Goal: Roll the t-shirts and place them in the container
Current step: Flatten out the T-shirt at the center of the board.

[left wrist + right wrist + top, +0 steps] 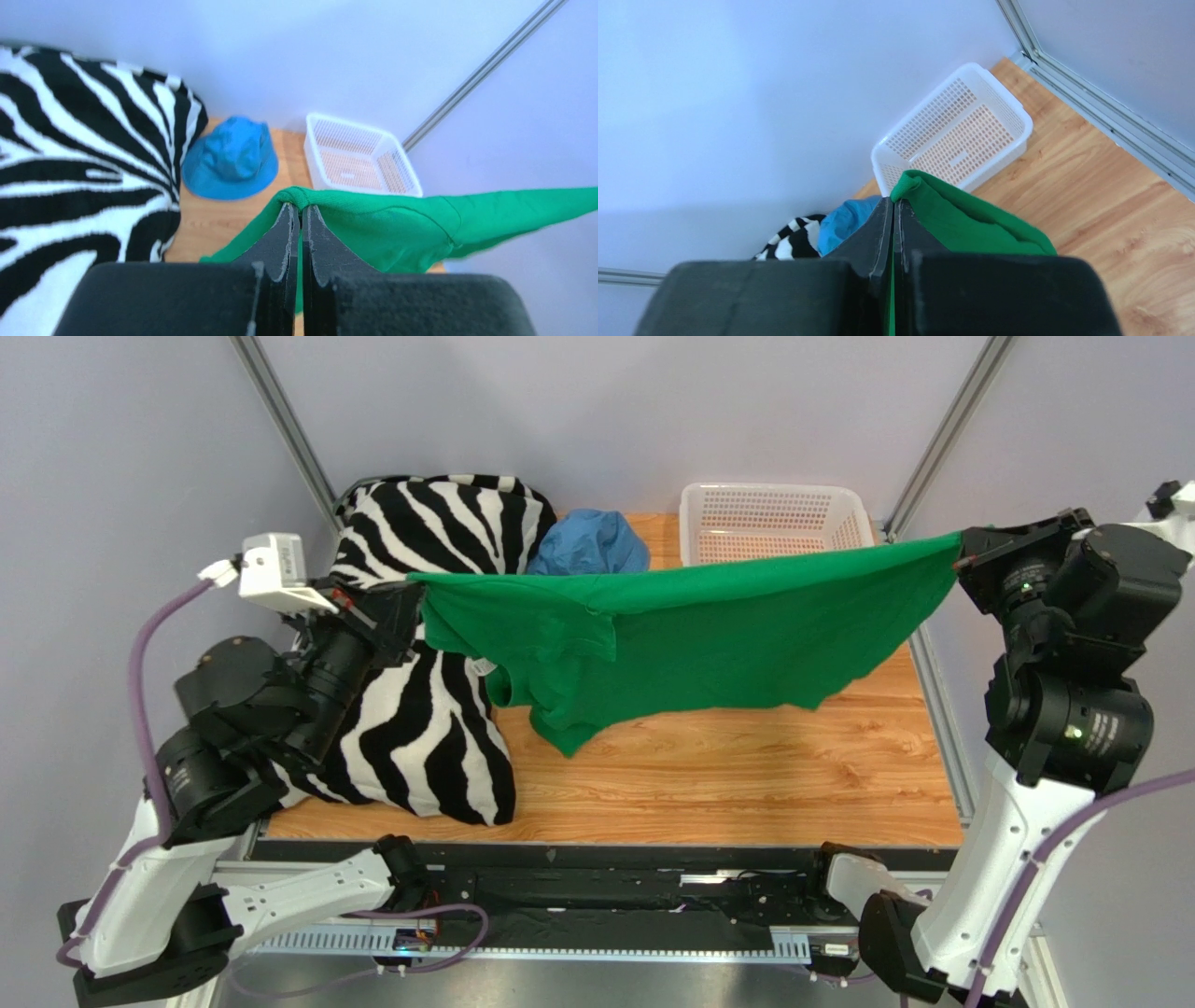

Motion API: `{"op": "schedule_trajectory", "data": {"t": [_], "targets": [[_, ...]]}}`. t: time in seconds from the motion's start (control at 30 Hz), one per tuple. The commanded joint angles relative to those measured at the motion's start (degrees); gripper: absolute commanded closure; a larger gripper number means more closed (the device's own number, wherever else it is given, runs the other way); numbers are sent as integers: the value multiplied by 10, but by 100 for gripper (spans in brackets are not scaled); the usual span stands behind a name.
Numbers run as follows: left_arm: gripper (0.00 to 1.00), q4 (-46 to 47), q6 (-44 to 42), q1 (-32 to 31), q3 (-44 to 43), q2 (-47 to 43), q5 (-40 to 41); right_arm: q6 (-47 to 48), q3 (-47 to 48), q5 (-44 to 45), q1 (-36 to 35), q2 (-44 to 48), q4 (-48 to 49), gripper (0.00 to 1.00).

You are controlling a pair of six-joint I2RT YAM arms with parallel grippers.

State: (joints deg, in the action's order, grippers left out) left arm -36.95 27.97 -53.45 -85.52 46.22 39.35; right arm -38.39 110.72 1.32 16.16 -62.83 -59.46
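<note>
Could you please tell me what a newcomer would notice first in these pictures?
The bright green t-shirt hangs stretched across the table, pinched at either end by the shut left end effector and right end effector. Next comes the big zebra-striped pillow on the left side, with a blue hat and a white basket along the far edge.

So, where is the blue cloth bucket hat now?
In the top view, the blue cloth bucket hat lies at the table's far edge, between the zebra-striped pillow on its left and the white plastic basket.
</note>
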Motion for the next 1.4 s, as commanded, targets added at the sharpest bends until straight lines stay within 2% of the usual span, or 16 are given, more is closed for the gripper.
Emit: {"op": "schedule_trajectory", "data": {"t": [0.0,0.13,0.2,0.33,0.47,0.53,0.7,0.77,0.9,0.97,1.03,1.13,1.2,1.23,1.3,1.37], "targets": [[100,81,-78,3,-54,18,12,-9,42,8,4,-6,-10,100],[100,141,-145,9,-95,92,25,-19,23,0,4,-28,24,100],[100,126,-150,34,-141,147,-13,-26,1,-13,4,-43,53,100],[100,129,-63,170,-171,203,-176,-50,-67,-55,4,-52,129,100],[100,145,-48,226,-234,272,-256,-52,-73,-62,4,-93,174,100],[100,166,-40,255,-255,309,-285,-57,-38,-69,4,-122,189,100],[100,126,-7,309,-439,405,-357,-68,112,-63,4,-180,159,100],[100,100,-11,312,-525,423,-367,-77,196,-61,5,-201,141,100],[100,84,-8,317,-581,421,-378,-105,243,-66,5,-201,129,100],[100,81,-4,317,-541,399,-384,-111,225,-75,4,-191,128,100],[100,83,7,317,-484,346,-384,-106,150,-75,5,-152,126,100],[100,98,37,317,-259,246,-390,-90,8,-61,6,-69,127,100],[100,99,57,317,-160,166,-402,-74,-73,-55,10,-24,124,100],[100,100,86,317,-59,139,-415,-65,-151,-44,11,27,122,100],[100,92,109,317,40,62,-436,-47,-227,-29,13,76,106,100],[100,68,141,316,177,-9,-452,-37,-361,-28,14,147,103,100]]}}
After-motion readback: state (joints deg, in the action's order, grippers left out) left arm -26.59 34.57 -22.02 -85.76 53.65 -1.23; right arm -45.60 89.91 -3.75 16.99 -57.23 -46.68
